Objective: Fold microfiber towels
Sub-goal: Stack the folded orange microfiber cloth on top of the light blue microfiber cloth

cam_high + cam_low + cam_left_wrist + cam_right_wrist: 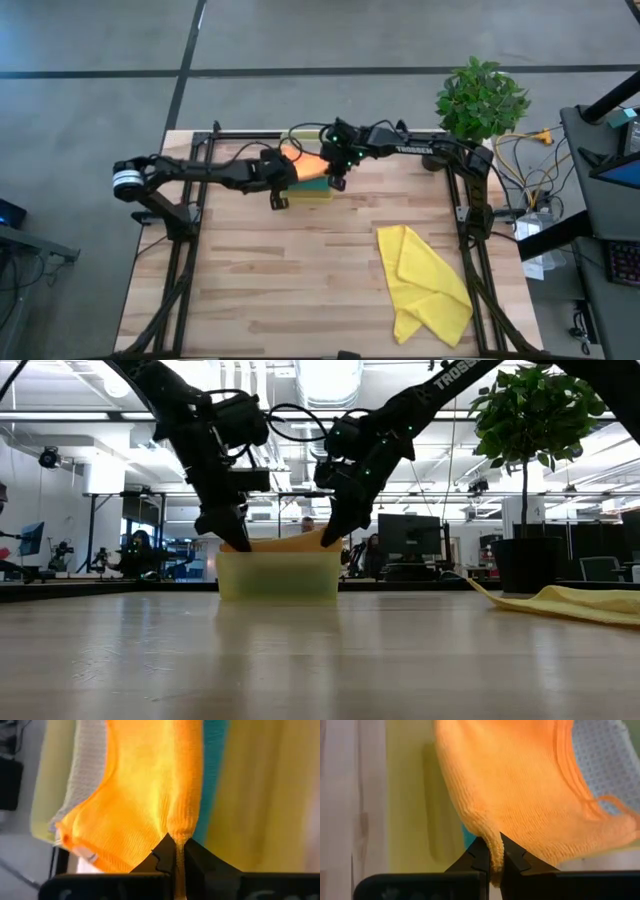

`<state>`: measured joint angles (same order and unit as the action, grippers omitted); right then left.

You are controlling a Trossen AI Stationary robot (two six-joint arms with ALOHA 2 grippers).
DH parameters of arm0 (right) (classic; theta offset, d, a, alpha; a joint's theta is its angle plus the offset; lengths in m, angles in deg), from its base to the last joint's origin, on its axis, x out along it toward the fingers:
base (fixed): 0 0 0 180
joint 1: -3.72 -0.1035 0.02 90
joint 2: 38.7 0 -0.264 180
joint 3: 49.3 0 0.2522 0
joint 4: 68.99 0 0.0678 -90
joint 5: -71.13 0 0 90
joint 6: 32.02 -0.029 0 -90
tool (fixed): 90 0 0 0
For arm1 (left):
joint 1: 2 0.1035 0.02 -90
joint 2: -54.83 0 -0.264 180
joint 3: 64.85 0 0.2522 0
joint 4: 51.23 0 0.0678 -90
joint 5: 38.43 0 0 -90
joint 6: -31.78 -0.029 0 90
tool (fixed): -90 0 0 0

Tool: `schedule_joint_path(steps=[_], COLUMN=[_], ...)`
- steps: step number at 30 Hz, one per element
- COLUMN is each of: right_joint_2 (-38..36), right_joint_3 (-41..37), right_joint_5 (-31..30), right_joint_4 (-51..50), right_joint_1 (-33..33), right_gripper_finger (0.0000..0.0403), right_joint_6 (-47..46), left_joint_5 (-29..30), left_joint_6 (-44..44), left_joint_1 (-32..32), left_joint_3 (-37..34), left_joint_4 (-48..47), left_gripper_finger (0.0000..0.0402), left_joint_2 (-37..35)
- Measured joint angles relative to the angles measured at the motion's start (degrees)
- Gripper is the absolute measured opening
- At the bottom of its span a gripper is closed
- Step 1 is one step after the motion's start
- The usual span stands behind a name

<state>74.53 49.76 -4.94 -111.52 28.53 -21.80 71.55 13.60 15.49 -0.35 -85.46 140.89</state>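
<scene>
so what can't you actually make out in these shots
- Orange towel: high view, both arms cover most of it; its full shape is unclear.
- Teal towel and grey towel: wrist views show only slivers behind the orange towel.
- Tray: low view, cloudy walls hide its contents.
- Yellow towel: low view, cut off by the frame edge.

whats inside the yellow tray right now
The orange towel lies on top, pinched by the left gripper and right gripper. A teal towel and grey towel peek out beneath. The tray floor is covered.
</scene>
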Motion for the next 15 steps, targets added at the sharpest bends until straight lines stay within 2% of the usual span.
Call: schedule_joint_path(steps=[11,15], right_joint_2=[0.0,0.0], right_joint_3=[-1.3,-1.3], right_joint_5=[1.9,5.6], right_joint_4=[-0.5,-0.8], right_joint_1=[-3.3,-3.9], right_gripper_finger=[0.0011,0.0011], right_joint_6=[-1.2,-1.3], left_joint_5=[-1.9,-2.6], left_joint_6=[3.0,3.0], left_joint_1=[-4.6,-5.3], left_joint_3=[-0.6,-0.6], left_joint_4=[0.0,-0.4], left_gripper_finger=[0.0000,0.0000], left_joint_2=[-0.2,-0.5])
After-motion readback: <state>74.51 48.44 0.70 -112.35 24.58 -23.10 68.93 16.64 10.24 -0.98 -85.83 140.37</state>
